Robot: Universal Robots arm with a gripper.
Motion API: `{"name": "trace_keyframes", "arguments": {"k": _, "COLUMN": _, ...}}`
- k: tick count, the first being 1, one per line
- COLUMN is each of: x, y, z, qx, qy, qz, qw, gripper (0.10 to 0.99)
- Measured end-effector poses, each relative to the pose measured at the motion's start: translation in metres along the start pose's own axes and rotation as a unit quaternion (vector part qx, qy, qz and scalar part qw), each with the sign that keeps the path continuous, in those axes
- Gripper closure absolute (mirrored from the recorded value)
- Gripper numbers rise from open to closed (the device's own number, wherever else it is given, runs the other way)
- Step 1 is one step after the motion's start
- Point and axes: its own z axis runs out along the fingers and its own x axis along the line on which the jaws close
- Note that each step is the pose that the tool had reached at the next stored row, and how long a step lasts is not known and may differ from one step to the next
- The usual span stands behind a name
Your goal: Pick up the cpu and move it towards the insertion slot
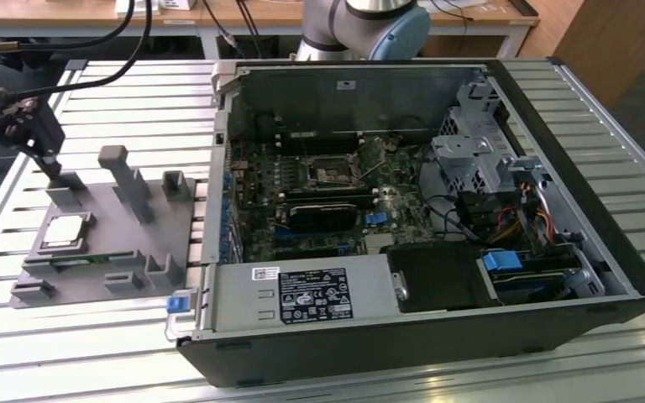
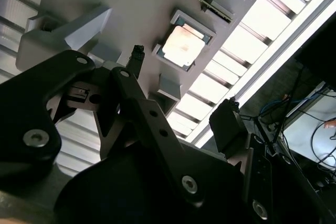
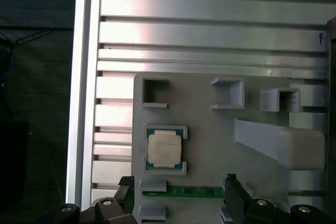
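Your main risk was a fouled or skewed grasp. The small square cpu with its shiny silver-grey metal top (image 3: pixel 165 148) sat low in a framed pocket of the grey plastic holder tray (image 3: pixel 210 140), hemmed in by raised tabs. The narrow green memory stick (image 3: pixel 194 191) lay just beside that pocket. If you came down off-centre, a fingertip could have landed on a tab or the stick rather than the chip's edge, and the chip could have tipped or jammed in the pocket. The tray's upright grey posts (image 1: pixel 127 180) stood near the black gripper (image 1: pixel 54 172) and could have caught it on a sideways move.

Your fingers (image 3: pixel 231 192) were spread wide and held nothing. In both wrist views the cpu lay beyond the fingertips, clear of them and closer to one finger than the other, not between them. The square silver-framed insertion slot (image 1: pixel 332 172) was well apart, inside the open black computer case (image 1: pixel 412 336). I judged its side wall another hazard for the carry.
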Motion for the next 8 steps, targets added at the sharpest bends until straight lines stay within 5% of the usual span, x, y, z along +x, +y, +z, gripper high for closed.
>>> {"name": "trace_keyframes", "arguments": {"k": 8, "x": 0.0000, "y": -0.0007, "z": 0.0072, "qx": 0.0000, "qy": 0.0000, "qz": 0.000, "qw": 1.0000, "gripper": 0.310}}
